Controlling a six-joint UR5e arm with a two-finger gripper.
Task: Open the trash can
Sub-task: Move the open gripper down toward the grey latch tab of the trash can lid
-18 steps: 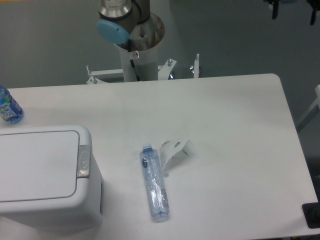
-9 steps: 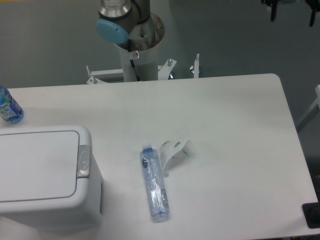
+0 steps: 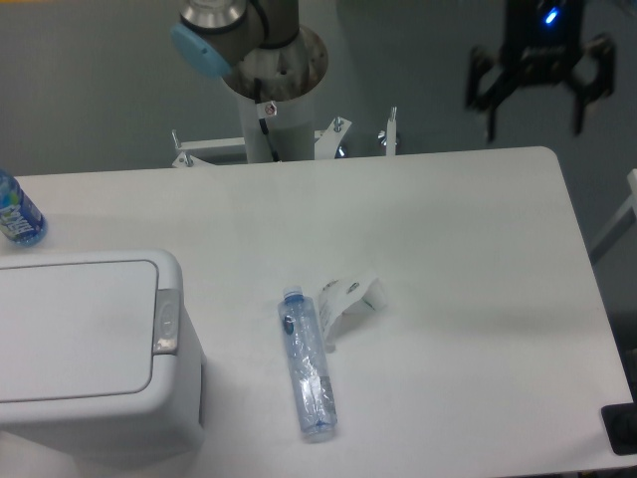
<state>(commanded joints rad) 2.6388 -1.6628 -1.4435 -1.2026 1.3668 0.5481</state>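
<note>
The trash can [image 3: 90,349] is a large white boxy bin at the front left of the table, its flat lid shut, with a small grey push-button latch [image 3: 166,321] on the lid's right edge. My gripper [image 3: 534,127] hangs in the air at the top right, above the table's far right edge, far from the bin. Its two black fingers point down, spread apart, with nothing between them.
A crushed clear plastic bottle [image 3: 308,363] lies in the middle of the white table [image 3: 468,249], with a crumpled label [image 3: 346,297] beside it. A blue bottle [image 3: 17,212] stands at the far left edge. The arm's base column [image 3: 269,100] stands behind the table.
My gripper has moved level further into view at the top right and shifted slightly left. The arm's shoulder joint has turned a little. The bin and bottles have not moved.
</note>
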